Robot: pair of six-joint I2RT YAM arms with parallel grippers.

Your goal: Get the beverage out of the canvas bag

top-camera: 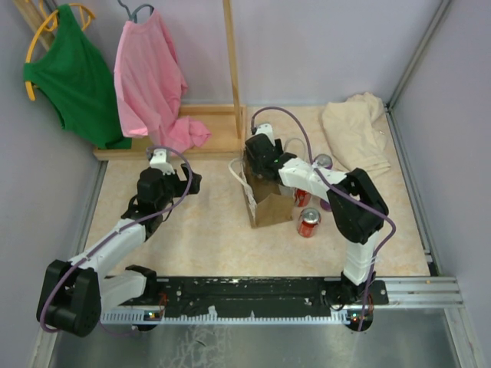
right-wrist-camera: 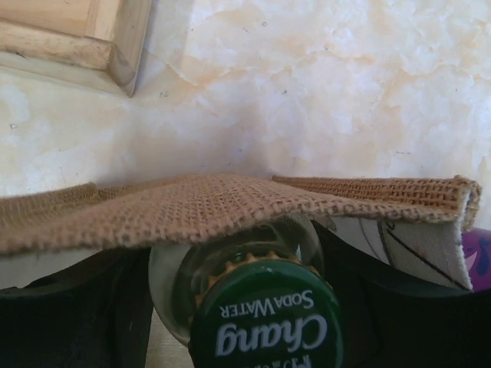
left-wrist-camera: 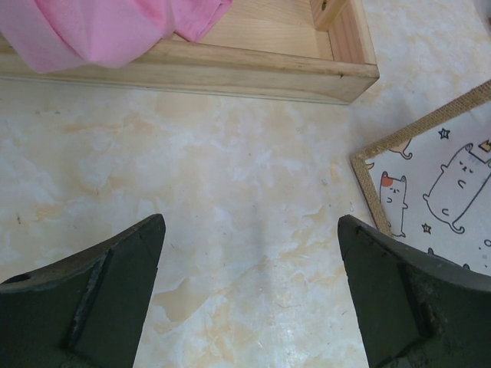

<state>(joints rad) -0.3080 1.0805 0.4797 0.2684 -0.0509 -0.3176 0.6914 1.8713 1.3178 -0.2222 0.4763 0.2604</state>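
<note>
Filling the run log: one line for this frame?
left gripper: open, clear of canvas bag | right gripper: shut on bottle neck | bottle: in bag | stage: pre-lift

Reading "Chang" in large white letters on green cap (right-wrist-camera: 265, 318) of glass bottle (right-wrist-camera: 170, 280), with "SODA WATER" in smaller white capitals beside it; both appearing upside down in right wrist view. Further white lettering running off frame at cap's lower edge, not legible. Printing on red can (top-camera: 309, 222) showing too small to read.
</note>
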